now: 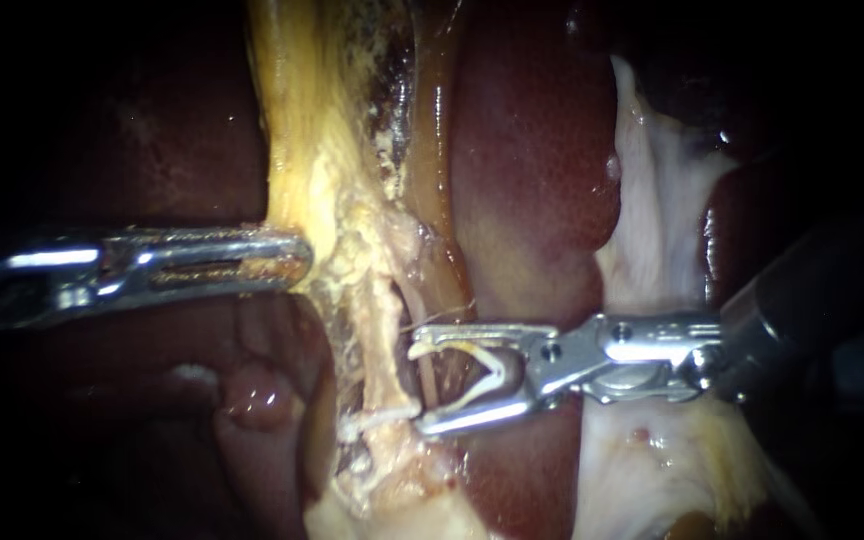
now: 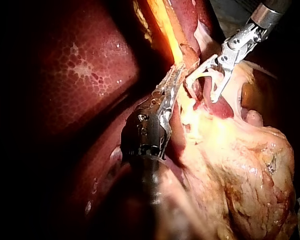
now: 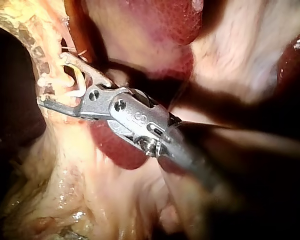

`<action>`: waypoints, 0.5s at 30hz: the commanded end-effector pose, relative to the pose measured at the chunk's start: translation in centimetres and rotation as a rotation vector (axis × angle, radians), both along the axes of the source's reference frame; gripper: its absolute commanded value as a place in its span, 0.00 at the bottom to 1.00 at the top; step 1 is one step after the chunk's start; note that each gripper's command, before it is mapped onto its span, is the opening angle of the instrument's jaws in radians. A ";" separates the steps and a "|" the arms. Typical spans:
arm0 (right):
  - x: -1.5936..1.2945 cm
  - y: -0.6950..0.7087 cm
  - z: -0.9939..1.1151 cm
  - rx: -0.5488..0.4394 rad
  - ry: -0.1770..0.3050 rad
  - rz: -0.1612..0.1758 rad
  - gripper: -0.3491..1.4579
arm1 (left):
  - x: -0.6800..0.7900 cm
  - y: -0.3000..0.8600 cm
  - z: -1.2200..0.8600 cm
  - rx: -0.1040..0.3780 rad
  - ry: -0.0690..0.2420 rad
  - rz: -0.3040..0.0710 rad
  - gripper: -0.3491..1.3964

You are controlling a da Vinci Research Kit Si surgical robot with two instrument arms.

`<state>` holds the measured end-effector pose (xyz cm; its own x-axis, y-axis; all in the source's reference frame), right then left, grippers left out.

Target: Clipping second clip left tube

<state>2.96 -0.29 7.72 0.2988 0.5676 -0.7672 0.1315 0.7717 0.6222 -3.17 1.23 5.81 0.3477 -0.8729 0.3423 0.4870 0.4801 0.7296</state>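
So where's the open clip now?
In the endoscope view, right of centre: the open clip sits between the right instrument's jaws, whose tips are just right of the left tube.

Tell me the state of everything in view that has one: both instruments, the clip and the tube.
Left instrument: jaws shut on yellowish tissue.
Right instrument: jaws spread wide, holding the clip between them.
Clip: open, not yet squeezed, not yet around the tube.
Tube: just left of the clip's open end, not clamped there.
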 end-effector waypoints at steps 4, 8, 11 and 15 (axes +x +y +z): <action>0.06 -0.03 0.12 0.009 -0.017 -0.007 0.52 | -0.01 0.00 -0.10 -0.009 -0.008 -0.002 0.00; 0.14 -0.05 0.17 0.011 -0.028 -0.015 0.52 | -0.01 -0.02 -0.16 -0.014 -0.009 -0.002 0.00; 0.22 -0.05 0.19 0.018 -0.027 -0.019 0.52 | -0.02 -0.03 -0.18 -0.014 -0.008 -0.003 0.00; 0.34 -0.08 0.18 0.038 -0.015 -0.034 0.51 | -0.02 -0.03 -0.18 -0.014 -0.008 -0.004 0.00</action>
